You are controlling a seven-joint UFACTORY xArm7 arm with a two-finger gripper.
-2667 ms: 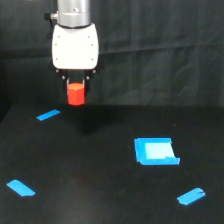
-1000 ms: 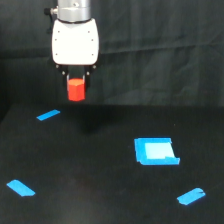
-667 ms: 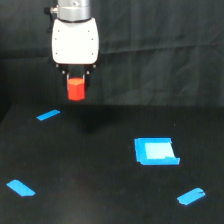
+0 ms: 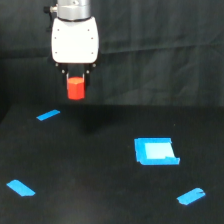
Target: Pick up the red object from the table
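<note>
The gripper has moved up a little since 0.7 s ago: at upper left we see the gripper (image 4: 75, 84) clamped on the red object (image 4: 75, 89), above the table (image 4: 100, 165).

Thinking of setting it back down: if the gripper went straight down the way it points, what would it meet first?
Bare table, as far as this view shows. The gripper holds the red object aloft; the nearest blue strip seems off to the exterior view's left, though depth is unclear.

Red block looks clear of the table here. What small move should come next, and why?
Probably just hold the grasp and stop, or lift slightly. The red block hangs in the gripper, with open space between it and the black table, so the pick looks done.
</note>
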